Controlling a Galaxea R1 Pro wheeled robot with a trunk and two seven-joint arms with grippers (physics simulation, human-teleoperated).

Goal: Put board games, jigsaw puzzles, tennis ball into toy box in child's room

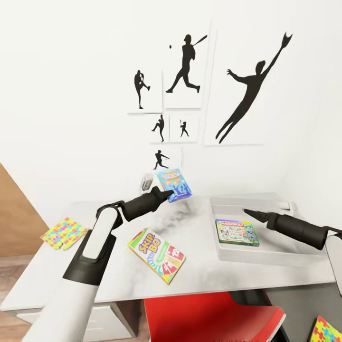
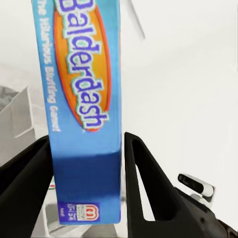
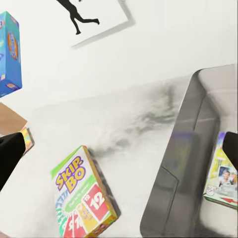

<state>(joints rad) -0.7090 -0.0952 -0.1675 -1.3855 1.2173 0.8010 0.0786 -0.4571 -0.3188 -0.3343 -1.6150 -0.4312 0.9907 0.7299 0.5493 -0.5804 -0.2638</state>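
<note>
My left gripper (image 1: 167, 193) is shut on the blue board game (image 1: 175, 184), held upright in the air above the back of the table (image 1: 199, 266); its fingers (image 2: 144, 183) clamp the blue box (image 2: 87, 114). The SKIP BO game (image 1: 156, 255) lies flat on the table in front. The MONOPOLY game (image 1: 236, 232) lies inside the grey toy box (image 1: 223, 203). My right gripper (image 1: 249, 212) hovers open over the box's near-left part, holding nothing. One jigsaw puzzle (image 1: 63, 232) lies at the table's left end. The tennis ball is out of view.
A red chair (image 1: 213, 316) stands under the table's front edge. A second multicoloured puzzle square (image 1: 327, 332) shows low at the right. The small white object (image 1: 288, 205) above the toy box is my right wrist camera. The white wall with silhouette pictures (image 1: 237, 95) backs the table.
</note>
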